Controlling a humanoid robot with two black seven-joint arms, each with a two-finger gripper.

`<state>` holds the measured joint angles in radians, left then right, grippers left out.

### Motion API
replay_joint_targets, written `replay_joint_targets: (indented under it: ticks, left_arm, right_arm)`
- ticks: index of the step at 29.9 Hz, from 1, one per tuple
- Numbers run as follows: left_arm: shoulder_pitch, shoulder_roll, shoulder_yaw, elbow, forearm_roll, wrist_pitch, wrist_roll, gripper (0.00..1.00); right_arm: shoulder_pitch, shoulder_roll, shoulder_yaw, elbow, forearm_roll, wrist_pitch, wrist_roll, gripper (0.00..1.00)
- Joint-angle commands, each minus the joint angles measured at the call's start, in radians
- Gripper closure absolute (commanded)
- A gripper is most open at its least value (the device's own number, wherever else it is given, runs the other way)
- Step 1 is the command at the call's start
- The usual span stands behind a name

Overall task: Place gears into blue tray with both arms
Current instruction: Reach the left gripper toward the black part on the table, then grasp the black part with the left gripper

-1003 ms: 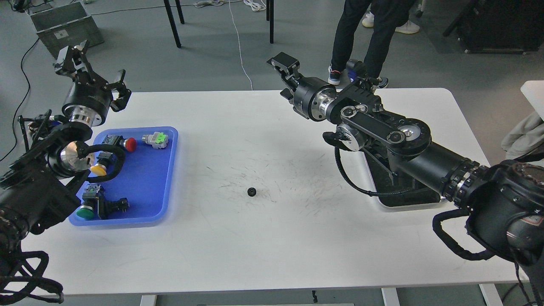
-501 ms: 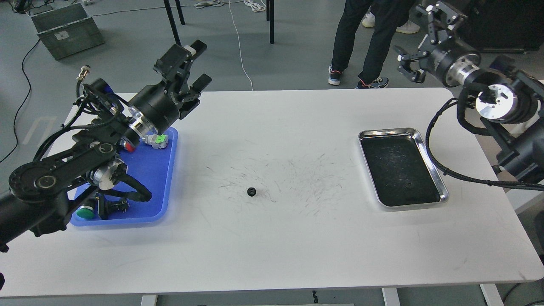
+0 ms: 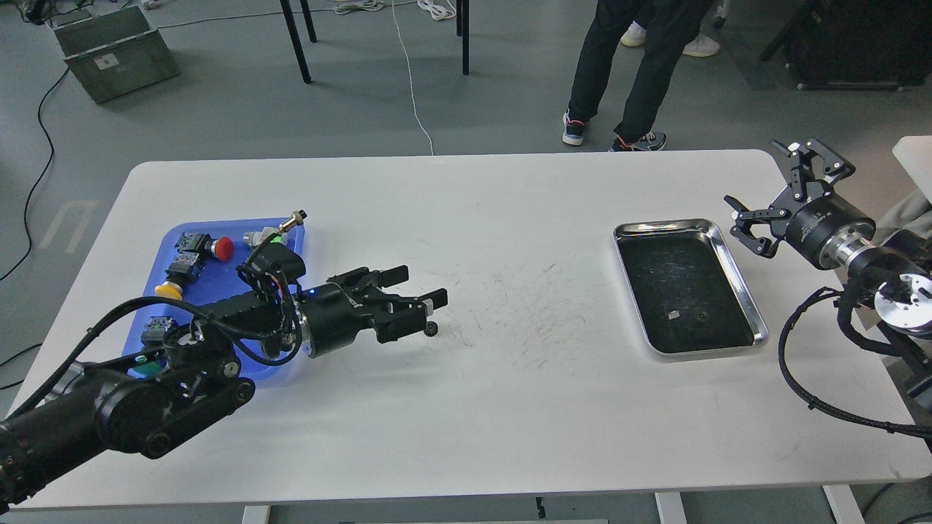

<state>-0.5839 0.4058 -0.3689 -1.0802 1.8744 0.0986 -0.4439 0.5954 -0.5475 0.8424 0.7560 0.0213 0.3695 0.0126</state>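
The left arm enters from the lower-left corner and stretches low and nearly level toward the middle of the view, cables looped around its elbow and wrist. Its left end effector (image 3: 419, 309) points rightward with the fingers (image 3: 387, 275) spread apart, nothing held between them. The right arm comes in from the right edge, its silver wrist ring showing and a black cable hanging below it. The right end effector (image 3: 783, 196) is raised and aimed up and to the left, its claw fingers (image 3: 750, 216) splayed wide and empty.

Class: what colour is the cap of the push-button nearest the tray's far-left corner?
Red, seen clearly in the head view.
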Motion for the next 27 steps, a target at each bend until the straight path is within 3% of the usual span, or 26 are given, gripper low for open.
replay_joint_targets:
  ticks: [1,5,13,17,21,24,27]
  left_arm:
    - [0.035,-0.047,0.022,0.054,0.155,0.088,0.033,0.02]
    - [0.05,-0.091,0.021,0.109,0.241,0.122,0.076,0.02]
    - [0.05,-0.145,0.021,0.22,0.256,0.171,0.091,0.05]
    - [0.049,-0.17,0.022,0.259,0.256,0.185,0.093,0.12]
    - [0.05,-0.174,0.028,0.287,0.258,0.191,0.091,0.28]
    - [0.049,-0.173,0.053,0.289,0.258,0.191,0.091,0.51]
    - [0.049,-0.173,0.053,0.29,0.256,0.199,0.091,0.59]
  right_arm:
    - [-0.002,0.006,-0.011,0.0,-0.001,0.0,0.007,0.06]
    - [-0.002,0.014,-0.014,0.002,-0.003,0.0,0.007,0.06]
    - [-0.002,0.023,-0.016,0.003,-0.003,0.0,0.007,0.06]
    - [-0.002,0.027,-0.016,0.003,-0.004,0.0,0.007,0.06]
    - [-0.002,0.029,-0.017,0.005,-0.004,-0.001,0.007,0.06]
    - [-0.002,0.031,-0.017,0.005,-0.004,-0.001,0.007,0.06]
    - [-0.002,0.031,-0.017,0.005,-0.004,-0.001,0.007,0.06]
